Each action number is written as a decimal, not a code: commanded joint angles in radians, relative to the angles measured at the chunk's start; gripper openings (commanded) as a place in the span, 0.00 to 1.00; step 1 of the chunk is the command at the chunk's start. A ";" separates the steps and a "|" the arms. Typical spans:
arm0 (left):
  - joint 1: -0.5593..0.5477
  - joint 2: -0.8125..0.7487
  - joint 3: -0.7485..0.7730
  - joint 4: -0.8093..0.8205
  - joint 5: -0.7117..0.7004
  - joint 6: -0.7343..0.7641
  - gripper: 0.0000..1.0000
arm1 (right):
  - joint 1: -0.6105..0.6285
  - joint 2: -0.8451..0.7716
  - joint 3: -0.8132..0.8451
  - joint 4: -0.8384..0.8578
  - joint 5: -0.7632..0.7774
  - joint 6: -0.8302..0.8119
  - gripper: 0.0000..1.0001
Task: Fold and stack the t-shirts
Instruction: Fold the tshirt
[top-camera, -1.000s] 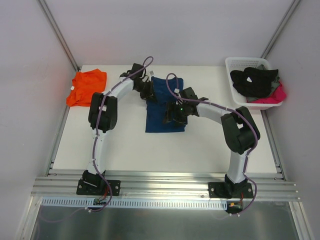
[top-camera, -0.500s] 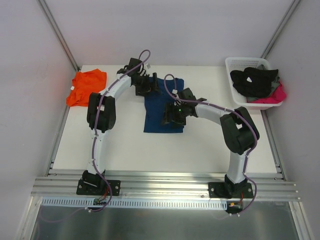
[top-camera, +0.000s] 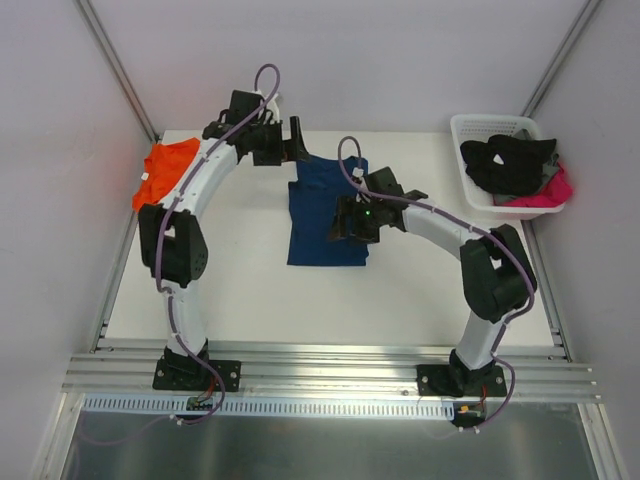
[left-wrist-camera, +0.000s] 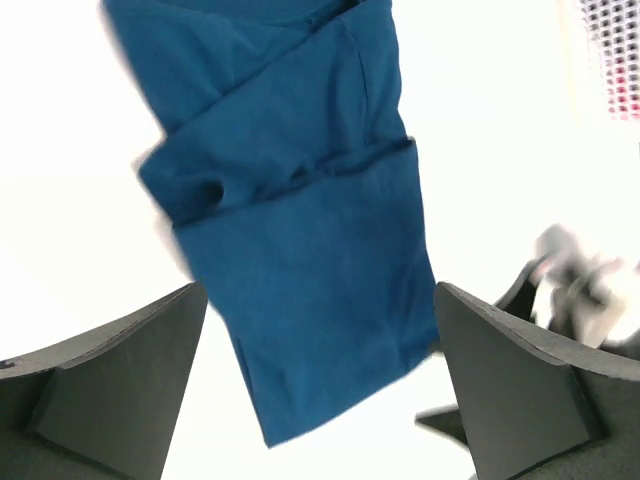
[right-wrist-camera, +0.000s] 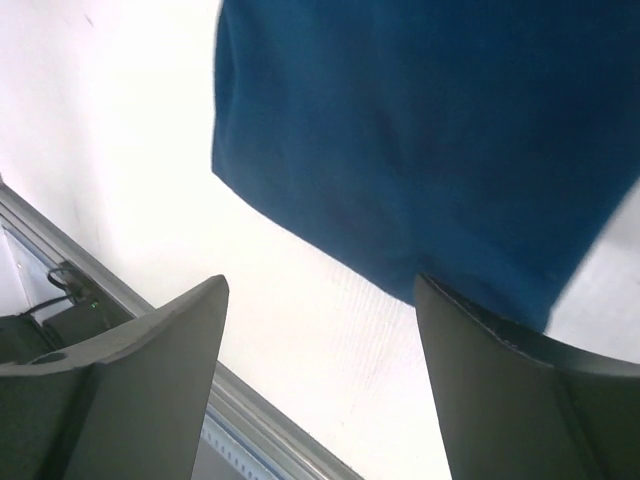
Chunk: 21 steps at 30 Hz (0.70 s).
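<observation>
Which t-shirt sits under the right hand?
The navy blue t-shirt, folded in the middle, below the open right hand. The orange t-shirt lies bunched at the far left corner.

Top view looks down from behind; wrist views (close-up) share the navy t-shirt (left-wrist-camera: 300, 250).

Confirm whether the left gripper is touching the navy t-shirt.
Apart. The left wrist view shows the open left gripper hanging above the navy t-shirt, fingers clear of cloth.

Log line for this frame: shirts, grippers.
navy shirt: folded, mid-table | orange shirt: far-left, unstacked | left gripper: open, empty | right gripper: open, over navy shirt
</observation>
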 joint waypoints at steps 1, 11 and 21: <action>0.047 -0.120 -0.132 -0.068 0.020 0.018 0.98 | -0.040 -0.127 0.018 -0.044 0.059 -0.012 0.79; 0.053 -0.231 -0.613 -0.041 0.147 -0.039 0.79 | -0.141 -0.181 -0.199 -0.058 0.102 0.207 0.78; 0.053 -0.160 -0.627 -0.013 0.199 -0.082 0.80 | -0.163 -0.103 -0.272 0.028 0.051 0.299 0.75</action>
